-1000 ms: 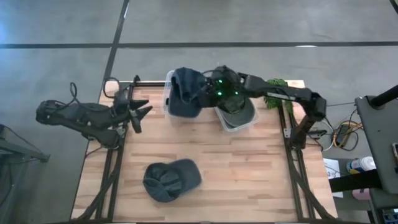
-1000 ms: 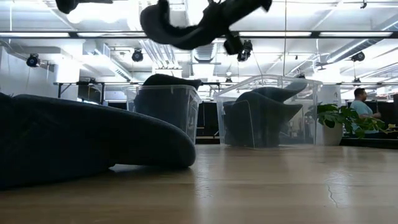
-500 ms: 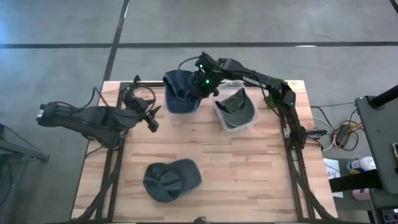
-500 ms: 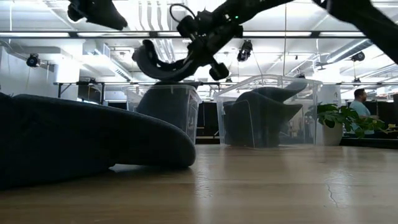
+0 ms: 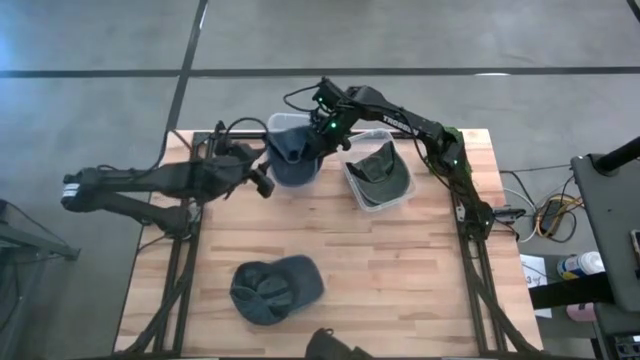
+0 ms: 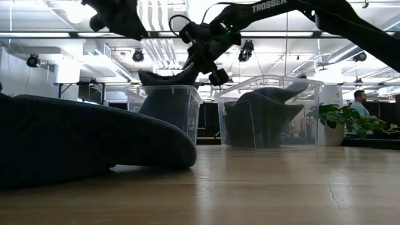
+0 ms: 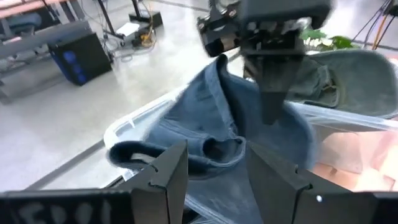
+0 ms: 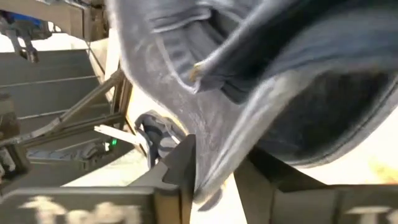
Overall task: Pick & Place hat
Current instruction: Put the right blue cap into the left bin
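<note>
Wooden counter (image 5: pixel 380 270) on a grey concrete floor, carrying two clear bins at its far edge. Blue hat (image 5: pixel 290 152) draped over the left bin (image 5: pixel 272 130), partly inside, brim between the fingers of the right pincer (image 5: pixel 322 122) directly above it; fingers slightly apart around the fabric, grip not certain. Left pincer (image 5: pixel 262 180) just beside that bin, fingers spread, pointed at the hat. Green hat (image 5: pixel 378 172) in the right bin (image 5: pixel 400 195). Another dark hat (image 5: pixel 272 290) flat on the near counter.

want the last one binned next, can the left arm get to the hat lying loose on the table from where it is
Probably yes. The loose hat lies alone on bare table with nothing over it, and the left gripper is open and empty beside the left bin.
</note>
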Robot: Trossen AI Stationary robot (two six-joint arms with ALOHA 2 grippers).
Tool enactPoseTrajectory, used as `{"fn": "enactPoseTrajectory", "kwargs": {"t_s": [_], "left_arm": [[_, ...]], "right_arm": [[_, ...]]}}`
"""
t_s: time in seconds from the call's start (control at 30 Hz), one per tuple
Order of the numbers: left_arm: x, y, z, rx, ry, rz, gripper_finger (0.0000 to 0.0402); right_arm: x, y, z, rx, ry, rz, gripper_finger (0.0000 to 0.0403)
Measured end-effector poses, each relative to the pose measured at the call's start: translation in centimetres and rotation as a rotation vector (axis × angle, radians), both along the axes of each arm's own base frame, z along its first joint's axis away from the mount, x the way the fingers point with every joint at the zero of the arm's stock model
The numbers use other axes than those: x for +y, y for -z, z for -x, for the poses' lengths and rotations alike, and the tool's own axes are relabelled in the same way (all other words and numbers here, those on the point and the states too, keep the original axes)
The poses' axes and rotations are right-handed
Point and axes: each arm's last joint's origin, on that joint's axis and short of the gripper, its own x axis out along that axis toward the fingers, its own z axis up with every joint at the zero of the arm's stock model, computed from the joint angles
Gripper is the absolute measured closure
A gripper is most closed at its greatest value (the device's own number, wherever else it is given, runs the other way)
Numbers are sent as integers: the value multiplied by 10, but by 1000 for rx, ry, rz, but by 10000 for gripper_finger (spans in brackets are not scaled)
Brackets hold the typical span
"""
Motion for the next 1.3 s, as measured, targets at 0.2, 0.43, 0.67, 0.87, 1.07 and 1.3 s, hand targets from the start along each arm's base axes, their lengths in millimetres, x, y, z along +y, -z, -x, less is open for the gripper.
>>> {"fn": "enactPoseTrajectory", "kwargs": {"t_s": [0.2,0.43,0.67,0.87,1.07,1.3], "left_arm": [[14,4,-3,23,-37,17,248],[23,5,-2,41,-71,8,248],[25,5,-1,51,-73,2,248],[25,8,0,88,-54,7,248],[25,10,1,115,-55,10,248],[25,10,1,123,-55,5,248]], "right_arm": [[-2,-2,3,4,4,19,272],[-5,-13,4,-15,35,93,246],[-12,-16,11,1,66,113,243],[-8,-38,22,-45,63,161,241],[-5,-50,26,-49,80,232,243],[3,-24,18,18,66,234,258]]}}
